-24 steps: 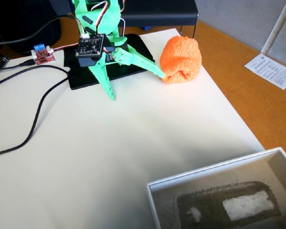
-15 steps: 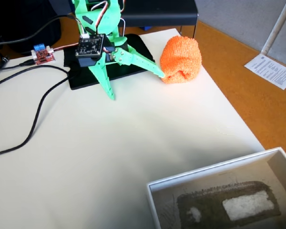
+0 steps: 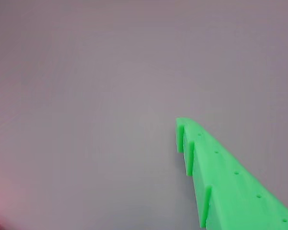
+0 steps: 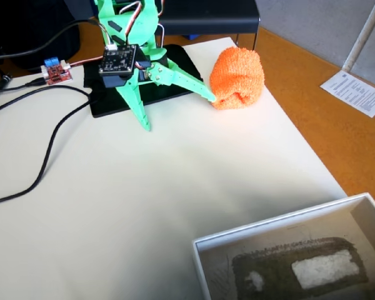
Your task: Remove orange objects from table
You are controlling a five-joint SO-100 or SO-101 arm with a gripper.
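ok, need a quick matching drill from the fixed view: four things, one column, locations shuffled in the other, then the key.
Things
1. orange bundle
2. red circuit board
3. white box
4. paper sheet

Places
A. bottom right corner of the table
B. floor, off the table's right edge
C. top left, on the cables
D. far edge, at a tip of the open green gripper

Pairs: 1-D, 2-C, 3-A, 4-B

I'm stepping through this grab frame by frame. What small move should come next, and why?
Probably swing the hand right, so the cloth sits between its fingers. They are spread wide, one tip at the cloth's left edge, the other over bare table; nothing is gripped yet.
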